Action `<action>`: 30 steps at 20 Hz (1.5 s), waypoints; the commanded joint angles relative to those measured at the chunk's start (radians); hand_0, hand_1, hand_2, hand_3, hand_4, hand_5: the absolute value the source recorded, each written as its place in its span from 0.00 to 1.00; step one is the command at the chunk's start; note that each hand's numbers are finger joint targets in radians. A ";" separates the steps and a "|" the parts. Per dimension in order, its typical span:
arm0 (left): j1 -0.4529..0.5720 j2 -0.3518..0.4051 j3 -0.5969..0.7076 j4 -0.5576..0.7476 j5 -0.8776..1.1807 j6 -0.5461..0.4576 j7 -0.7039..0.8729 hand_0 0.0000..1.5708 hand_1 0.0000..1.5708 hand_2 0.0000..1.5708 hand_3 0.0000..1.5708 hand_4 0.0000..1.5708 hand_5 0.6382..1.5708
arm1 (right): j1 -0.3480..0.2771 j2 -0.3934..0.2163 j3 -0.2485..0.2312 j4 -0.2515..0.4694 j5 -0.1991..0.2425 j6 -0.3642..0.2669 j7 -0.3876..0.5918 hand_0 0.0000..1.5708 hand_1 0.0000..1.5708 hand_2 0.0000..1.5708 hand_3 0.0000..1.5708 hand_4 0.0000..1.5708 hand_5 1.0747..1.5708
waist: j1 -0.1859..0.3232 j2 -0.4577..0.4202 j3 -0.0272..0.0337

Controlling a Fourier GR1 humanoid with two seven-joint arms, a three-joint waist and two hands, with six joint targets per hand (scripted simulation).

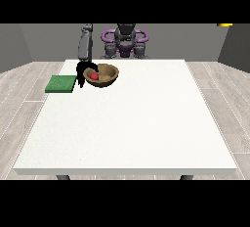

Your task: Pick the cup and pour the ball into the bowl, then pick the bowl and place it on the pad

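Observation:
A brown wooden bowl (106,76) stands on the white table (132,123) at the far left, with a red ball (93,76) inside it. The black hand at the view's left (81,72) is at the bowl's left rim, its fingers curved over the rim and its thumb down outside the bowl. A flat green pad (61,83) lies just left of that hand, near the table's left edge. Part of a yellow cup shows at the view's top right. The hand at the view's right is not visible.
The robot's torso (125,41) stands behind the table's far edge. Its grey forearm (86,45) comes down to the bowl from above. The table's edges run close to the pad on the left.

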State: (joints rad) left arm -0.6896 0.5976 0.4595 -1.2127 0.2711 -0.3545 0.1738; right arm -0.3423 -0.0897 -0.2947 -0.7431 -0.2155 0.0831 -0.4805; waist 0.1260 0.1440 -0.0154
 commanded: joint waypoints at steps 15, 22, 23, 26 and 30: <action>-0.024 0.063 0.047 0.000 0.095 -0.070 0.019 0.00 0.00 0.00 0.00 0.74 0.95 | 0.122 -0.157 0.001 -0.012 0.112 -0.289 0.160 1.00 1.00 1.00 0.82 0.63 0.94 | 0.069 0.074 0.0101; 0.015 0.062 0.057 0.072 0.068 -0.049 0.008 0.00 0.00 0.00 0.00 0.76 0.96 | 0.091 -0.251 0.069 -0.164 0.130 -0.319 0.401 1.00 1.00 1.00 0.66 0.65 0.97 | 0.000 -0.011 0.0093; 0.030 0.068 0.062 0.071 0.076 -0.071 -0.001 0.00 0.00 0.00 0.00 0.76 0.97 | 0.081 -0.306 0.043 -0.169 0.105 -0.293 0.448 1.00 1.00 1.00 0.65 0.66 0.97 | 0.004 -0.022 0.0091; 0.026 0.117 0.101 0.130 0.062 -0.056 -0.028 0.00 0.00 0.00 0.00 0.77 0.96 | 0.052 -0.387 0.079 -0.213 0.133 -0.235 0.538 1.00 1.00 1.00 0.55 0.68 0.97 | -0.055 -0.004 0.0116; 0.100 0.099 0.089 0.140 0.035 -0.063 -0.078 0.00 0.00 0.00 0.00 0.77 0.97 | 0.024 -0.514 0.055 -0.219 0.110 -0.122 0.644 1.00 1.00 1.00 0.43 0.69 0.99 | -0.087 -0.048 0.0140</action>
State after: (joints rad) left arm -0.6363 0.6946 0.5439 -1.0969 0.3249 -0.4154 0.1330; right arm -0.2998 -0.4855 -0.2339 -0.9508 -0.1094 -0.1131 0.0535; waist 0.0772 0.1225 -0.0013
